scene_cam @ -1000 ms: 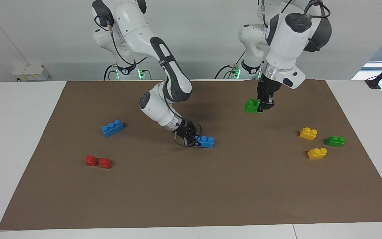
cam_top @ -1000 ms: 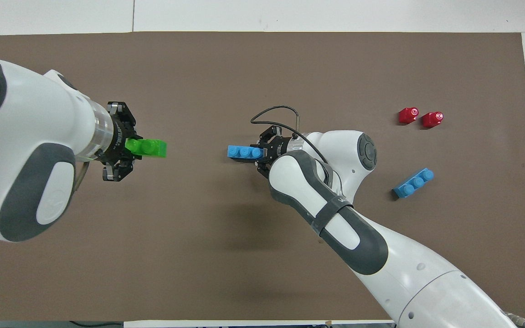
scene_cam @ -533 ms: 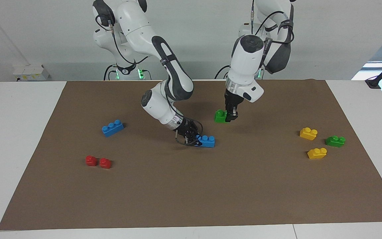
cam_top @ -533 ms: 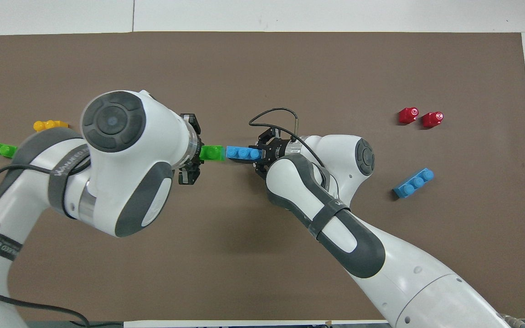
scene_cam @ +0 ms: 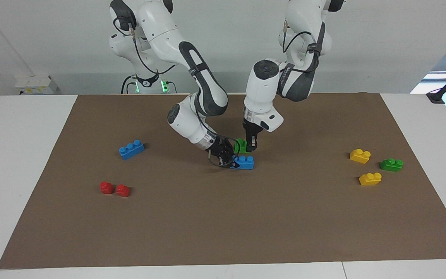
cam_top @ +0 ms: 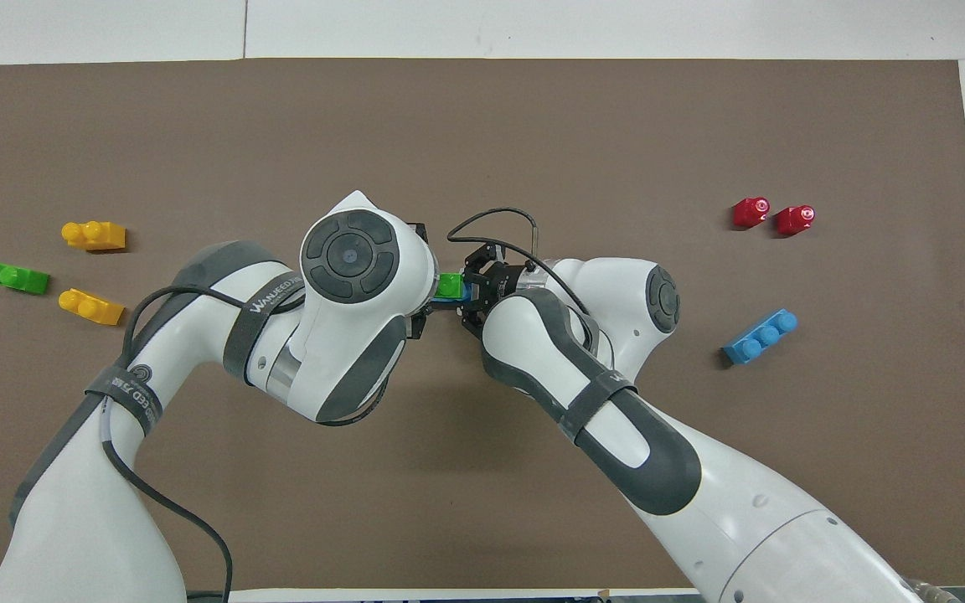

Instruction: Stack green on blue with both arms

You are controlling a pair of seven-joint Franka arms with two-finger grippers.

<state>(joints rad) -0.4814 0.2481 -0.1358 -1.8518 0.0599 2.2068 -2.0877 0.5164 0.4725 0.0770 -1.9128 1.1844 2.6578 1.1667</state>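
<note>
My right gripper [scene_cam: 230,160] is shut on one end of a blue three-stud brick [scene_cam: 245,162] and holds it low over the middle of the brown mat. My left gripper [scene_cam: 249,147] is shut on a green two-stud brick [scene_cam: 241,146] and holds it just above the blue brick's studs; I cannot tell whether they touch. In the overhead view the green brick [cam_top: 449,286] covers nearly all of the blue brick, and the left wrist hides the left gripper. A second blue brick [scene_cam: 131,149] and a second green brick [scene_cam: 391,164] lie loose on the mat.
Two yellow bricks [scene_cam: 360,155] [scene_cam: 370,178] lie beside the loose green brick toward the left arm's end. Two red bricks [scene_cam: 106,188] [scene_cam: 122,190] lie toward the right arm's end, farther from the robots than the loose blue brick. The brown mat [scene_cam: 223,232] covers the table.
The left arm has carried the green brick from its own end of the mat to the middle and lowered it over the blue brick. The right gripper has shifted slightly with the blue brick.
</note>
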